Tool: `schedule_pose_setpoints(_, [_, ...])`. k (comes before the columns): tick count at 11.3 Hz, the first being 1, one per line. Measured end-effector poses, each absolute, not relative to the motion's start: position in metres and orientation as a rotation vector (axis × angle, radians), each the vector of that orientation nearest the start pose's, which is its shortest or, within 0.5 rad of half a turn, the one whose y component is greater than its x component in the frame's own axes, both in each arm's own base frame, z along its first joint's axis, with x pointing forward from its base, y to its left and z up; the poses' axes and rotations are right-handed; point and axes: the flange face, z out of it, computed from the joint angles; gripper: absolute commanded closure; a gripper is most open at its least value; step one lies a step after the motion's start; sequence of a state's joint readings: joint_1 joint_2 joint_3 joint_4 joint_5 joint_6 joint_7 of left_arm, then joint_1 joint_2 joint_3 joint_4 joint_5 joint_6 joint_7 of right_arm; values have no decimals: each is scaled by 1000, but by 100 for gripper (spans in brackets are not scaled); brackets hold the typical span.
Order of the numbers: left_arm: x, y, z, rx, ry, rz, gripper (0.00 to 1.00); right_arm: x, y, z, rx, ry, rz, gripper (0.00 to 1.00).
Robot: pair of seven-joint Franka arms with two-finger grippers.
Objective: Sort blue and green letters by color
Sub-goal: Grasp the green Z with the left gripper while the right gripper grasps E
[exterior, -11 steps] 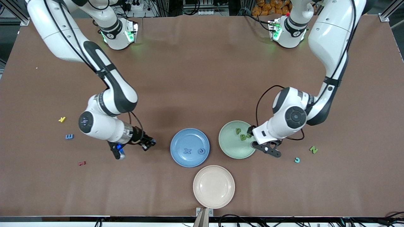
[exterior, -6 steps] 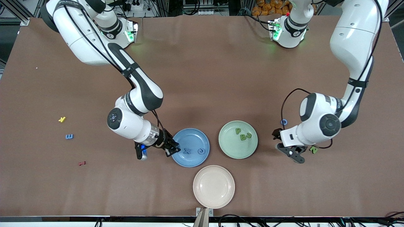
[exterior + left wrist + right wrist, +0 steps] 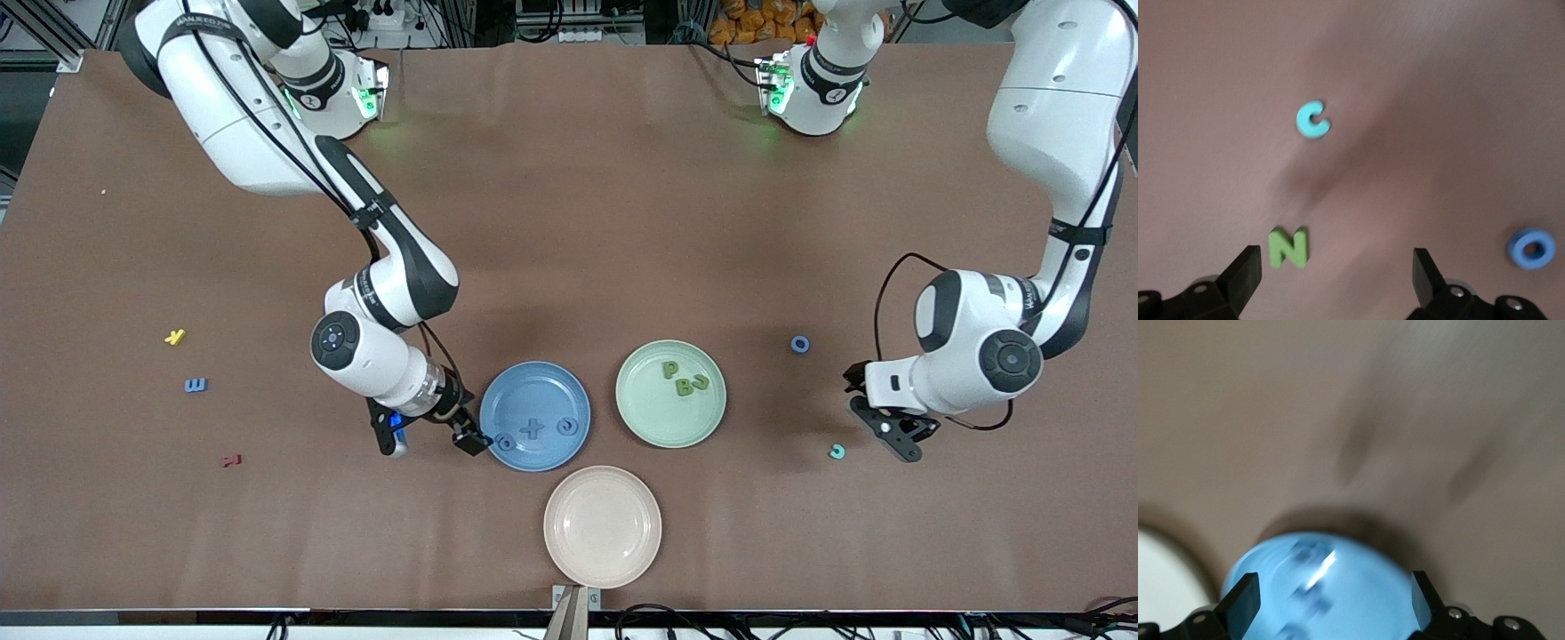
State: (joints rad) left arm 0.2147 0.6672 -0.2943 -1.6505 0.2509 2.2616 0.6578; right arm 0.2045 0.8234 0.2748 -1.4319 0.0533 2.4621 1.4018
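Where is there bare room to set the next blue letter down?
The blue plate is bare toward the robots' bases; its three letters crowd the camera half, beside the right pincer. The pink plate holds nothing. The left pincer hangs open by the teal C.

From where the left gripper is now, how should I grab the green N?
Come straight down on the green N, which lies flat on the table, with the fingers across its two outer uprights. The open left gripper is nearly above it, and the teal C lies well apart.
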Motion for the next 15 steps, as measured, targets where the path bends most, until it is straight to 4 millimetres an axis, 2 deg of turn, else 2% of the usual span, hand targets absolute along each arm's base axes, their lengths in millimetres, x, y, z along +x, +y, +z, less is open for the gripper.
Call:
schedule_pose_setpoints(2, [684, 3, 226, -2837, 1318, 20, 0, 685, 257, 218, -2644, 1353, 112, 0])
schedule_pose_setpoints(4, [685, 17, 216, -2813, 1321, -10, 0, 695, 191, 223, -2785, 1191, 170, 0])
schedule_pose_setpoints(7, [684, 17, 202, -2814, 1328, -42, 0, 692, 88, 242, -2984, 899, 124, 0])
schedule_pose_setpoints(9, [684, 15, 196, -2816, 1333, -58, 0, 678, 18, 243, -3094, 713, 126, 0])
schedule_pose_setpoints(11, [684, 13, 186, -2817, 1337, -80, 0, 666, -42, 242, -3148, 491, 120, 0])
schedule_pose_setpoints(12, [684, 13, 181, -2818, 1339, -85, 24, 659, -70, 238, -3157, 371, 106, 0])
schedule_pose_setpoints(13, [684, 12, 177, -2820, 1341, -87, 75, 652, -92, 229, -3160, 249, 82, 0])
schedule_pose_setpoints(14, [683, 12, 175, -2821, 1341, -87, 99, 643, -110, 219, -3159, 126, 49, 0])
schedule_pose_setpoints(15, [683, 12, 176, -2820, 1342, -87, 100, 635, -123, 210, -3155, 15, 14, 0])
